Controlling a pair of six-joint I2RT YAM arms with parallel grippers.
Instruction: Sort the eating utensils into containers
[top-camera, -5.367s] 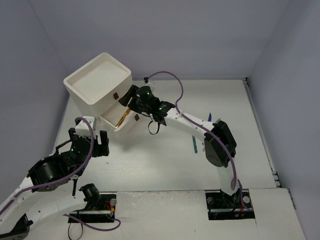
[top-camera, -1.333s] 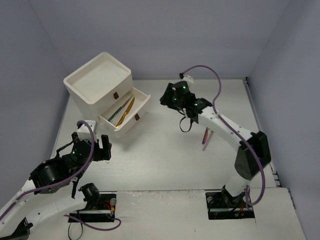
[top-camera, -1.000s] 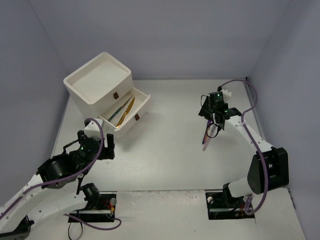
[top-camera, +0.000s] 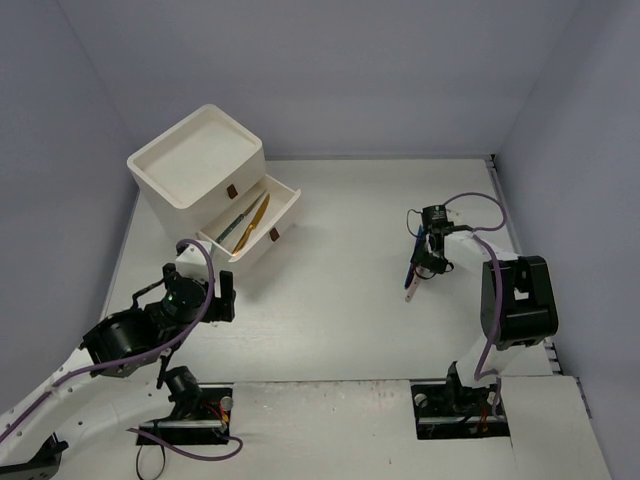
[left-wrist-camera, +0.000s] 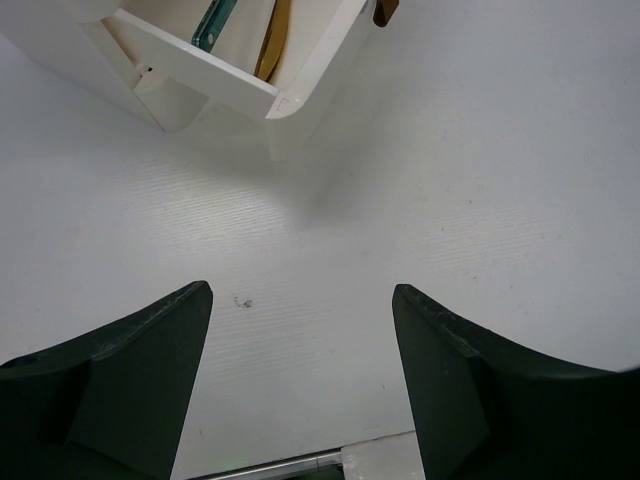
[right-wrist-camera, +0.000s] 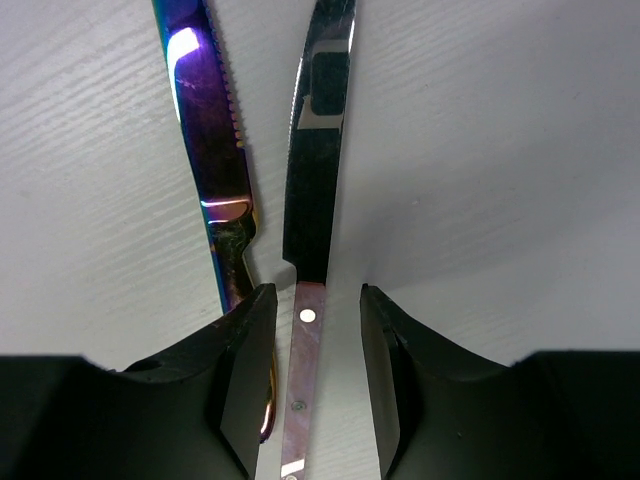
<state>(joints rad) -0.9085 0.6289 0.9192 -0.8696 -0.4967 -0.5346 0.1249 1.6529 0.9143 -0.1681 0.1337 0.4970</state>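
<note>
The white cabinet (top-camera: 195, 165) stands at the back left with one drawer (top-camera: 282, 203) pulled out; a gold utensil (top-camera: 256, 215) and a teal one (top-camera: 231, 226) lie in it. The drawer also shows in the left wrist view (left-wrist-camera: 225, 80). My right gripper (right-wrist-camera: 315, 290) is open, low over the table at the right (top-camera: 428, 262). Its fingers (right-wrist-camera: 245, 370) straddle the copper-pink handle of a dark-bladed knife (right-wrist-camera: 318, 150) without touching it. A purple iridescent knife (right-wrist-camera: 210, 150) lies just left of it. My left gripper (left-wrist-camera: 300, 300) is open and empty, in front of the drawer (top-camera: 205, 292).
Grey walls close the table at the back and both sides. The cabinet's shut drawer has a small brown handle (top-camera: 232, 190), as does the open one (top-camera: 273, 235). The arm bases (top-camera: 460, 400) sit at the near edge. A purple cable loops above my right wrist.
My right arm has left the open drawer, swung to the right side of the table and come down over the two knives. My left arm has edged slightly right.
</note>
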